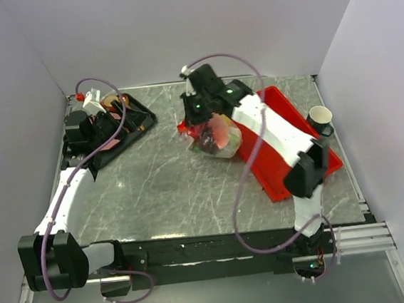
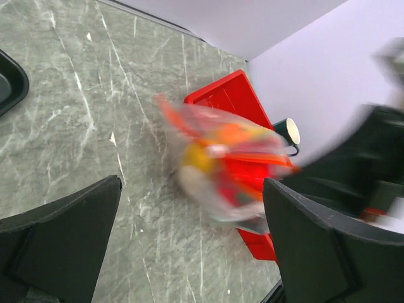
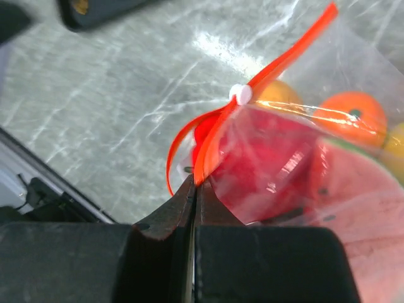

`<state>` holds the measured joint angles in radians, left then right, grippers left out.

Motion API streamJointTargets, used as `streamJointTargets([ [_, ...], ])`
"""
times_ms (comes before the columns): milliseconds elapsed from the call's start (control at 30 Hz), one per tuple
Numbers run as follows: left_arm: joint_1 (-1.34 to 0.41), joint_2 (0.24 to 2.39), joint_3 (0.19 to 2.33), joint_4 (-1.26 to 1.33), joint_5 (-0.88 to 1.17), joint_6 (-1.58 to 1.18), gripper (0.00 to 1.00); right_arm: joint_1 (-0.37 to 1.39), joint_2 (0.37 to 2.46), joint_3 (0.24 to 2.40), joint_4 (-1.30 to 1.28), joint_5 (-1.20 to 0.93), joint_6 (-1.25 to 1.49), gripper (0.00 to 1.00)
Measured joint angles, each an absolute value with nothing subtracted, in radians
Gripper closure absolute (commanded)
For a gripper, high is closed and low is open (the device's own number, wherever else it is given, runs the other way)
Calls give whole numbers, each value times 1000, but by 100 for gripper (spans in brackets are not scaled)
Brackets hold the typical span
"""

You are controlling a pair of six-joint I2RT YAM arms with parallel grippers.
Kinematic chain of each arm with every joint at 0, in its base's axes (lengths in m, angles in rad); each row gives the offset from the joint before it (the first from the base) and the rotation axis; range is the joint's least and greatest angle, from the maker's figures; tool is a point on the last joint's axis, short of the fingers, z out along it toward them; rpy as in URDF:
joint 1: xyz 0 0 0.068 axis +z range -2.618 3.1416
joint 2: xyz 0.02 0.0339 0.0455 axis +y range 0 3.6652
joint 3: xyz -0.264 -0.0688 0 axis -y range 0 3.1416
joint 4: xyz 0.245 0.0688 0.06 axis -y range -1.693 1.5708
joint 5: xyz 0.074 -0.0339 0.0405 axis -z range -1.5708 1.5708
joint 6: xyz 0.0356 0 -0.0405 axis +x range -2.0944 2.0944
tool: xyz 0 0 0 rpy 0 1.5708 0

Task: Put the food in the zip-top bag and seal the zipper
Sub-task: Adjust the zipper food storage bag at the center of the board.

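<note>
The zip-top bag [image 1: 218, 137] is at the red tray's left corner, with food inside it. In the right wrist view an orange [image 3: 352, 113], a red piece [image 3: 265, 158], a watermelon slice [image 3: 363, 196] and a yellow fruit [image 3: 398, 140] show through the clear plastic. The orange-red zipper [image 3: 284, 60] carries a white slider [image 3: 240, 94]. My right gripper [image 3: 194, 180] is shut on the zipper's end, at the bag's top left [image 1: 198, 122]. My left gripper [image 2: 189, 189] is open and holds nothing. It is to the left of the blurred bag [image 2: 221, 164].
A red tray [image 1: 325, 165] lies under the right arm, with a dark green cup [image 1: 320, 116] past its far edge. A black tray [image 1: 140, 118] sits at the back left beside my left gripper. White walls close the table in on three sides.
</note>
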<state>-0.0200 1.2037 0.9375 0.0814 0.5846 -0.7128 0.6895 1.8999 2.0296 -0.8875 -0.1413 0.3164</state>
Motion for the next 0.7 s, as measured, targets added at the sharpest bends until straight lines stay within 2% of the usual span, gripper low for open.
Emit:
streamJointTargets([
  [267, -18, 1204, 937, 69, 577, -707, 1, 693, 1616, 1932, -822, -107, 309, 100],
  [400, -17, 1205, 938, 66, 577, -707, 1, 706, 1638, 1923, -844, -106, 306, 100],
  [533, -16, 1206, 941, 58, 574, -699, 1, 731, 1634, 1827, -831, -121, 302, 100],
  [700, -15, 1208, 941, 72, 579, -708, 1, 726, 1742, 1849, -833, -114, 283, 100],
])
